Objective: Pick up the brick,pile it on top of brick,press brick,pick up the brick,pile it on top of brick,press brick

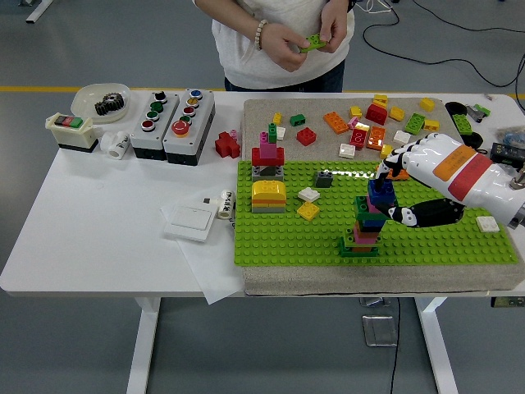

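Observation:
A tower of stacked bricks (365,226) stands on the green baseplate (287,238), with a dark blue brick (381,193) on top. My right hand (394,193) comes in from the right, just to the right of the tower's top. Its white fingers (399,160) curve above and beside the blue brick, and the black thumb (410,215) lies against the tower's right side. The fingers are relaxed and hold nothing. A shorter stack topped by red, pink and green bricks (267,154) and a yellow stack (268,195) stand at the baseplate's left.
Loose bricks (361,123) lie on the grey mat behind the baseplate. A person at the far side holds a green brick (316,39) in both hands. Button boxes (172,115), a bowl with a gear (102,101) and a white switch plate (189,220) sit on the left.

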Motion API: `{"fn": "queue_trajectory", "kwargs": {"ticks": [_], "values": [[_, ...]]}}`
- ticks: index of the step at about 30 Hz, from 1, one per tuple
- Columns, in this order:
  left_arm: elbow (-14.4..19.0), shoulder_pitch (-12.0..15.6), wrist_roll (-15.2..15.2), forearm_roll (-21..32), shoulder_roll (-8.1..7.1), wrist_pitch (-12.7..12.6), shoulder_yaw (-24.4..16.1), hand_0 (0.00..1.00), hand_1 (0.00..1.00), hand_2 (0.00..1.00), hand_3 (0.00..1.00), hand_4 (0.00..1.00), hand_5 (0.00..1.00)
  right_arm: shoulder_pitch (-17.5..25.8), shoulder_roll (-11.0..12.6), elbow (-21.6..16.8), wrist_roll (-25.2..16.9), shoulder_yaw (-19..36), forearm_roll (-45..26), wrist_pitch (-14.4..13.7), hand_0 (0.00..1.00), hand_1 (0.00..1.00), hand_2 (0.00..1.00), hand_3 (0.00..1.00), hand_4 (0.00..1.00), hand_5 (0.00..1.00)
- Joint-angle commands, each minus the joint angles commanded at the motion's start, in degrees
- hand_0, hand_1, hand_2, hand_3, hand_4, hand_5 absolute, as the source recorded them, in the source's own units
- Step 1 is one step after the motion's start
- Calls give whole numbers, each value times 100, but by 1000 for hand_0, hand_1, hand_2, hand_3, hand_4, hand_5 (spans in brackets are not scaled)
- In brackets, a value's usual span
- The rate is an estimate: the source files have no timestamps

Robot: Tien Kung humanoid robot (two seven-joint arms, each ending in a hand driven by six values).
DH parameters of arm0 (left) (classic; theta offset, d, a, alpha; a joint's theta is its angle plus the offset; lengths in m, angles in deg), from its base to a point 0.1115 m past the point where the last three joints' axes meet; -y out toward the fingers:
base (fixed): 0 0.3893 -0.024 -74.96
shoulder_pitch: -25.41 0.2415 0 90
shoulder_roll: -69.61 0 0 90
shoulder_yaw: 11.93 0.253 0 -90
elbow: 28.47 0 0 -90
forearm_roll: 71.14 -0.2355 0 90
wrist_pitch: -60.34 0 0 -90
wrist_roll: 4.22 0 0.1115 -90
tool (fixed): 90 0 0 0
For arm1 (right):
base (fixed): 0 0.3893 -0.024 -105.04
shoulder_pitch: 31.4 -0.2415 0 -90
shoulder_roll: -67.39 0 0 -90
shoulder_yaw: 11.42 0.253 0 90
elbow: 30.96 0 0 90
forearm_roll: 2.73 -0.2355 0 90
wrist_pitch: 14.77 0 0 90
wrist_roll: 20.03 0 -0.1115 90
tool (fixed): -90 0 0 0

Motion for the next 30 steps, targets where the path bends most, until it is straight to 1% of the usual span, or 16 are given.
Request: {"fn": "queue_trajectory", "kwargs": {"ticks": [30], "values": [[5, 5, -10, -9, 5, 1, 3, 450, 544, 587, 625, 665, 796, 129, -69, 24, 34, 66, 121, 79, 294, 467, 551, 526, 697, 409]]}}
